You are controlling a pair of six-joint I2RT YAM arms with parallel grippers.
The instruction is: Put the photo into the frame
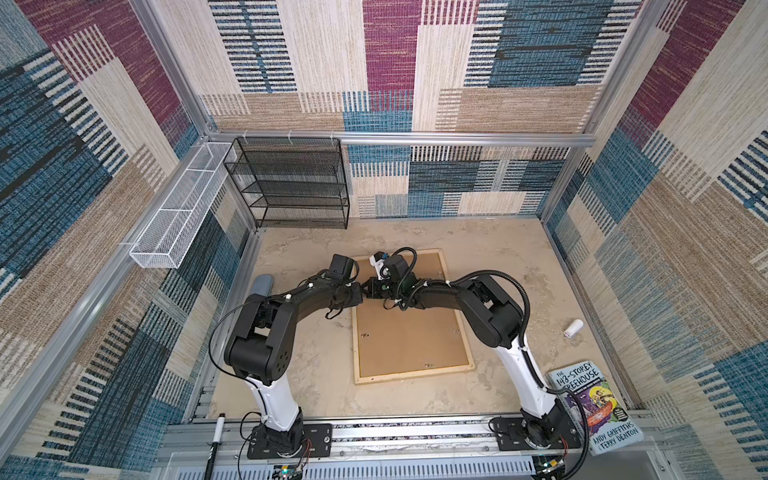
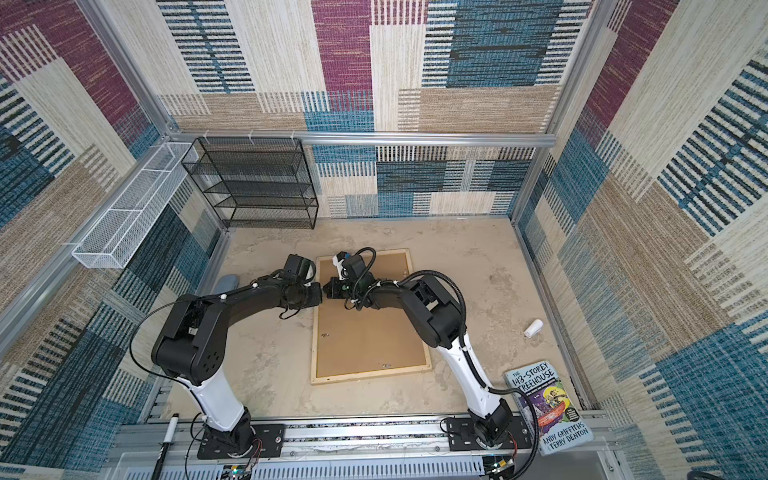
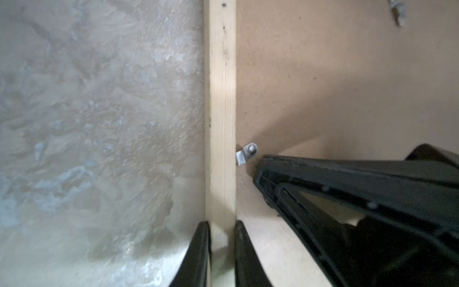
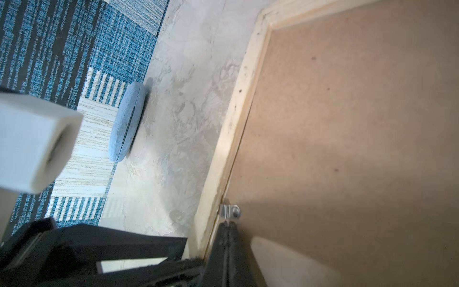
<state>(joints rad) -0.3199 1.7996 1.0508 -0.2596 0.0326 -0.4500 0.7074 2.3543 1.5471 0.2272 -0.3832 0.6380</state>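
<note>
Here, my left tool (image 3: 221,223) is clenched across the left strip of the frame (image 1: 415,377), which lies back-up in the middle of the table (image 1: 519,270). My right tool (image 4: 228,226), clenched on nothing, has its tip right at a small metal tab (image 3: 247,152) over the brown backing board (image 1: 411,336). The photo is in no view, and whether it lies under that board I cannot tell. The risk: the tip skids off the tab and scores the board, or a shove drags the frame from my left tool's hold
</note>
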